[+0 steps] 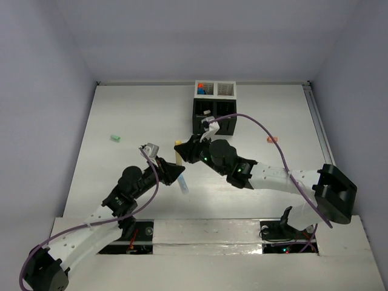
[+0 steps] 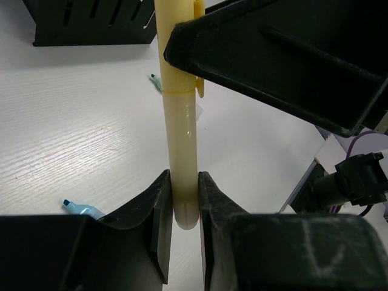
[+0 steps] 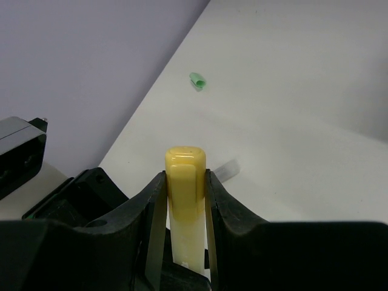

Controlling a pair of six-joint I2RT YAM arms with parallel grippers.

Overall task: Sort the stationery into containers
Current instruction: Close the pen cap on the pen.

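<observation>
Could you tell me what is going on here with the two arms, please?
Both arms are on one yellow highlighter. The left gripper is clamped on its rounded bottom end and the right gripper on its cap end, so this looks like a handover or a pull on the cap; I cannot tell which. The black-and-white organizer stands at the far side of the table with a few items in it. A green piece and a blue piece lie loose.
</observation>
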